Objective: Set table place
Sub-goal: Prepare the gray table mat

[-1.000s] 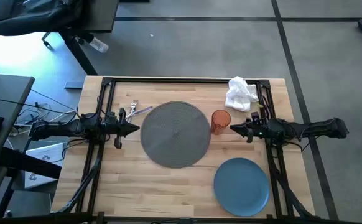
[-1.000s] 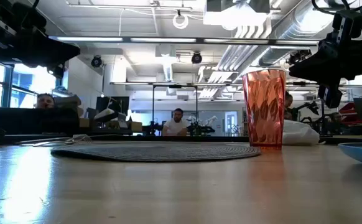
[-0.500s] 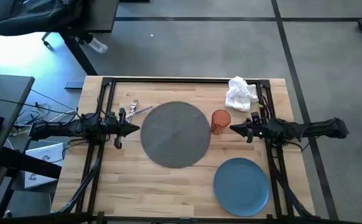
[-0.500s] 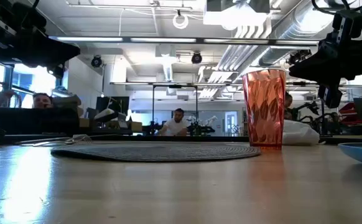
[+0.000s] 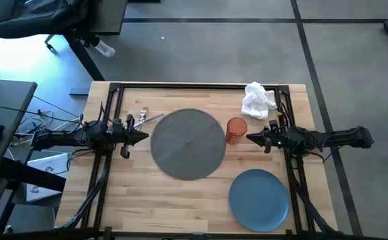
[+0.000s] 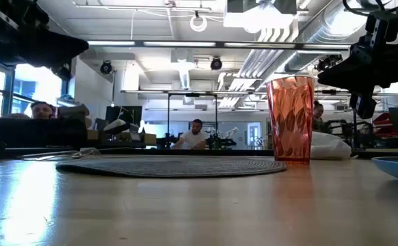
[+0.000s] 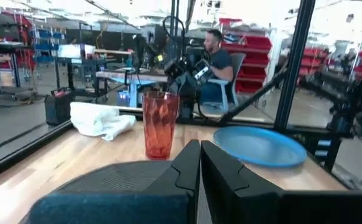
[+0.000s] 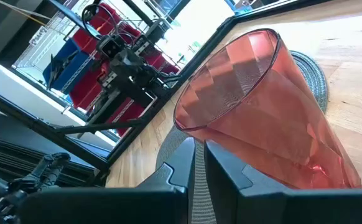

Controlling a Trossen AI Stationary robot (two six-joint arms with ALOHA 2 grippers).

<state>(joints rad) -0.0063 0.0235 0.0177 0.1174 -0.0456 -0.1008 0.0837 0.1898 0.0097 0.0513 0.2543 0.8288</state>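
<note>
1. The round grey placemat (image 5: 188, 143) was laid mid-table (image 5: 147, 200).
2. The left gripper (image 5: 144, 137), fingers pressed together, was held beside its left edge.
3. The right gripper (image 5: 251, 138), likewise closed, was held just beyond the orange cup (image 5: 236, 130).

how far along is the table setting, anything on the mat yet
Barely started. The placemat lies bare at the table's centre. Nothing is in hand: the left gripper and right gripper hover shut beside it. The blue plate, red cup, fork and napkin remain off it.
</note>
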